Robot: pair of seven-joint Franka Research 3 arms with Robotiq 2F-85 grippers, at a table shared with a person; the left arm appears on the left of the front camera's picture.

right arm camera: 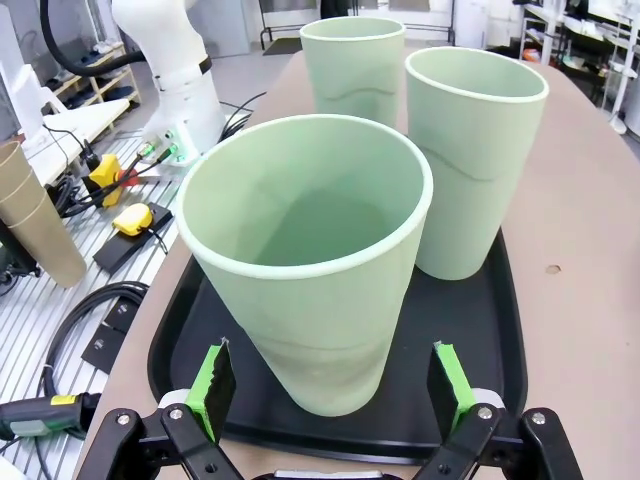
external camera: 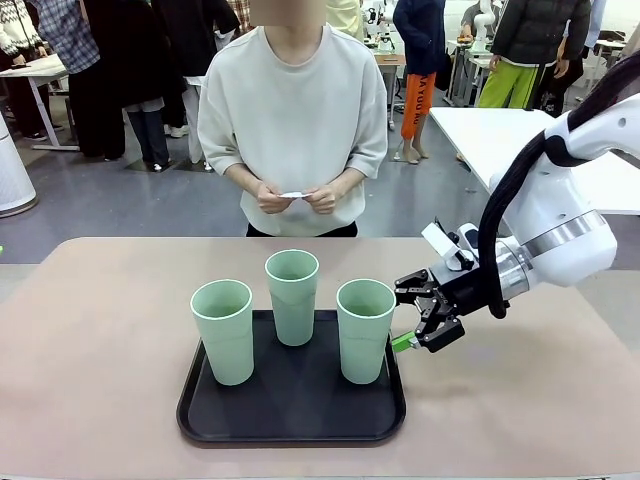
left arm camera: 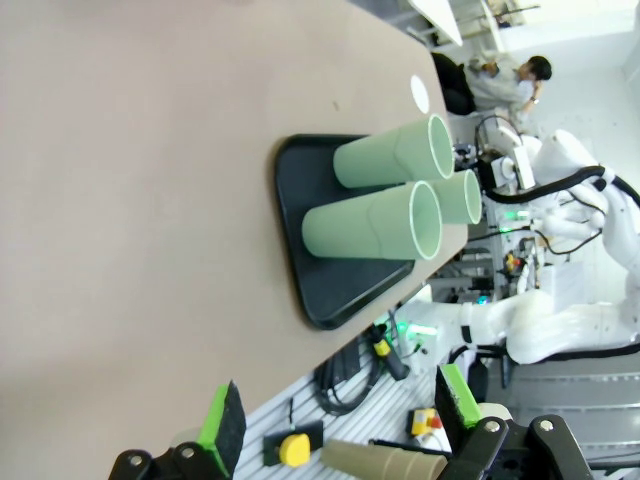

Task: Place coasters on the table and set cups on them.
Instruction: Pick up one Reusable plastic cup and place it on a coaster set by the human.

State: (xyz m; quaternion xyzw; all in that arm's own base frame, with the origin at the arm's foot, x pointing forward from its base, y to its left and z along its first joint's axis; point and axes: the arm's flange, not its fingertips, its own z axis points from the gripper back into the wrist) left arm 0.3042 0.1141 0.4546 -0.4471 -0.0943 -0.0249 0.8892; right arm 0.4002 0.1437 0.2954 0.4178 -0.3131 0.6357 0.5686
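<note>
Green pads (right arm camera: 213, 385) of the right claw (right arm camera: 330, 390) stand wide apart on both sides of the nearest mint-green cup (right arm camera: 310, 290), not touching it. From the front, this claw (external camera: 410, 316) sits at 3 o'clock of that cup (external camera: 365, 330). Two more cups (external camera: 222, 335) (external camera: 292, 300) stand upright with it on the black tray (external camera: 290, 422) on the worktop (external camera: 100, 350). At 12 o'clock, the person's hands (external camera: 272, 198) hold something small and white. The left wrist view gives the left claw (left arm camera: 340, 405), also apart and holding nothing.
</note>
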